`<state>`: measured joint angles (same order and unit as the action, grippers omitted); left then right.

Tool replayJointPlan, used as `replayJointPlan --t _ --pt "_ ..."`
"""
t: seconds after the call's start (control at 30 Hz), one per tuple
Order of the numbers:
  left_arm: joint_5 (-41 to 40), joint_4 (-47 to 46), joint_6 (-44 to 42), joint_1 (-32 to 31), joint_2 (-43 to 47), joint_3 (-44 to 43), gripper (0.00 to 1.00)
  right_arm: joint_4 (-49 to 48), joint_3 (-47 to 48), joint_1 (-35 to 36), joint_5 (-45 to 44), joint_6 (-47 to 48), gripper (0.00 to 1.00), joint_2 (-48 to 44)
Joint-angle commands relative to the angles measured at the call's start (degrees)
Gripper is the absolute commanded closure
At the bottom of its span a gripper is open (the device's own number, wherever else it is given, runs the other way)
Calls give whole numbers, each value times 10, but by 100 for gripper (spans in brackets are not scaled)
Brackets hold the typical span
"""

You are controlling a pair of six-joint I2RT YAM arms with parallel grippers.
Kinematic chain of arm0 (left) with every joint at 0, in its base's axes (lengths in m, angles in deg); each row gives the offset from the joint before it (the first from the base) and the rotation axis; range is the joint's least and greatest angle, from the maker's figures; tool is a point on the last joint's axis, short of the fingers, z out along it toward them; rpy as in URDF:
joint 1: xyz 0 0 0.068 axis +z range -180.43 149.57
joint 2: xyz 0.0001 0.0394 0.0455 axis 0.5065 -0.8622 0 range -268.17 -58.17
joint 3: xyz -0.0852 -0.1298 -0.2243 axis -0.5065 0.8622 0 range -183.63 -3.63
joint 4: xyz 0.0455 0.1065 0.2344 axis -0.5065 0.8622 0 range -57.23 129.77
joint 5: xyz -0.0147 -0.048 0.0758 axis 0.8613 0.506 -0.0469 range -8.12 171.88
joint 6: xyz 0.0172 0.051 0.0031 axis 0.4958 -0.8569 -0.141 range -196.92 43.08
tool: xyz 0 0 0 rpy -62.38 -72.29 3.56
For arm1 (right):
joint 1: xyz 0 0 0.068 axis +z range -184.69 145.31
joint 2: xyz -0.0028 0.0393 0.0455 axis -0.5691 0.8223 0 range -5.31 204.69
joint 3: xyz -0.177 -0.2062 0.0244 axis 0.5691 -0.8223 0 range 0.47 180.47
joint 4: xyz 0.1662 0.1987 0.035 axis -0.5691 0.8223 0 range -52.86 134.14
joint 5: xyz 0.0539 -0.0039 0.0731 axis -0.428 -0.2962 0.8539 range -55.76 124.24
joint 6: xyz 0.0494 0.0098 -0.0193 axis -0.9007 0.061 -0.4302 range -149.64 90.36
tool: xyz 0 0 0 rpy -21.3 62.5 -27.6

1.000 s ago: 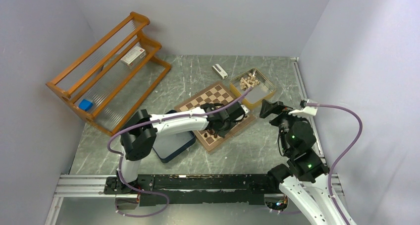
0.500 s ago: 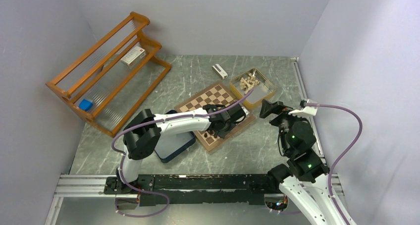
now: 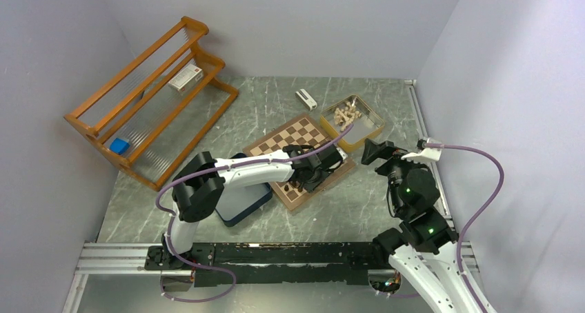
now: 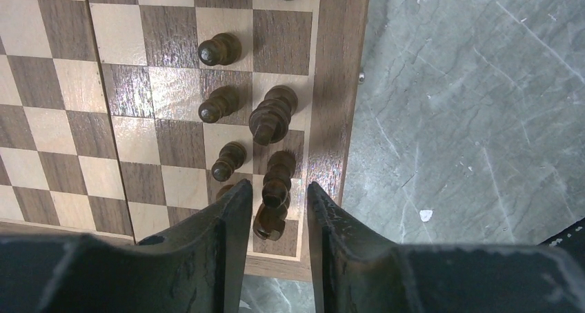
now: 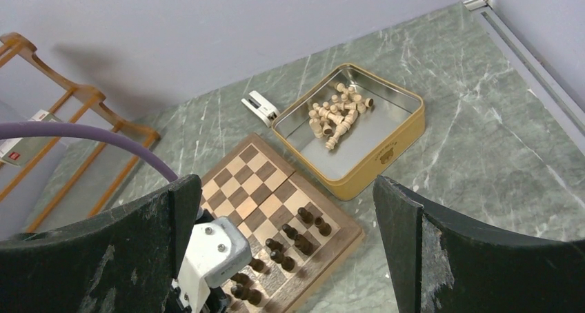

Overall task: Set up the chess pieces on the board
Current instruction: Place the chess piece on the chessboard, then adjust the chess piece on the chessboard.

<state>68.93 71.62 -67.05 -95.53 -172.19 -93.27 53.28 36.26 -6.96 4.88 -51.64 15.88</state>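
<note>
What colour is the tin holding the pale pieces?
Tin: mustard yellow outside, silvery inside; clearest in right wrist view.

Dark brown chess pieces (image 4: 273, 113) stand on the tan-and-brown checked board (image 4: 69, 85).

board (image 5: 255, 182): lower centre
chess pieces (image 5: 301, 243): dark, in rows at board's lower edge
tin (image 5: 386, 158): right of centre, holds pale pieces (image 5: 334, 116)
right gripper (image 5: 284, 182): jaws wide apart, bottom corners

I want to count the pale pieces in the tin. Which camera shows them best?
The right wrist view: the pale pieces lie heaped in the open tin, close and unblocked. The top external view shows only a tiny cluster; the left wrist view misses them.
</note>
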Motion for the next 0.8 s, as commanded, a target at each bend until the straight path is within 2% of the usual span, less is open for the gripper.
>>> replayJointPlan --t 0.0,0.2,0.37,0.53,0.77 --pt "-11 -5 0 -2 10 -22 57 -7 -8 0 -4 0 0 -3" --pt "10 -20 19 6 36 -20 54 3 -6 0 -10 -17 0 3" --pt "42 -59 40 39 82 4 54 15 -4 0 -11 -33 0 6" --pt "104 -114 67 101 143 53 53 4 -11 0 32 -20 0 7" --pt "161 -156 83 221 235 115 52 -5 -34 1 116 -20 11 68"
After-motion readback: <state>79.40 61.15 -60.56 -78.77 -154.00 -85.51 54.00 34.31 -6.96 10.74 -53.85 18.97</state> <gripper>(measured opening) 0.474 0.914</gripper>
